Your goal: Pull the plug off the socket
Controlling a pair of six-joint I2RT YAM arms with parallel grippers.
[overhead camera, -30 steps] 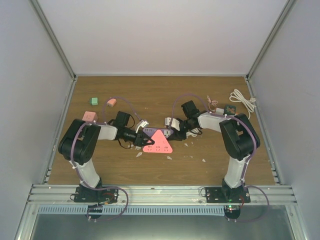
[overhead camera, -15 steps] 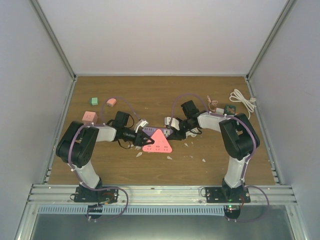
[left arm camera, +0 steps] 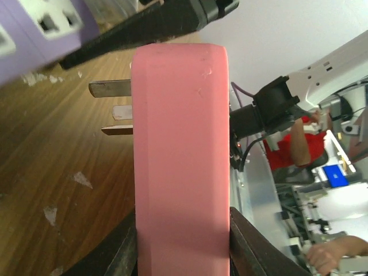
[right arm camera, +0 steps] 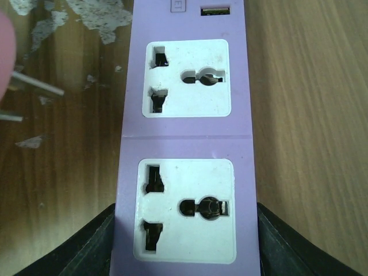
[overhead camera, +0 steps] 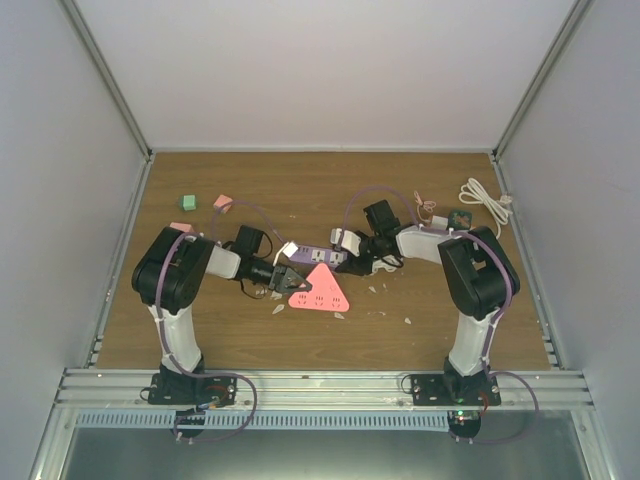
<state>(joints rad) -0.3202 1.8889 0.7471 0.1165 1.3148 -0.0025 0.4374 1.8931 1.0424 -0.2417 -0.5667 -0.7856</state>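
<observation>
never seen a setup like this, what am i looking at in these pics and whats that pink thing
These are two small robot arms bolted to a wooden table, each ending in a two-finger gripper. The wide picture looks down from above and behind them. The two close-ups come from cameras on the wrists. The left gripper is clamped on a pink plug block, whose metal prongs stick out into the air. The right gripper clamps a purple power strip; the sockets in view are empty. A white cord, small coloured blocks and pale scraps also lie on the table.
</observation>
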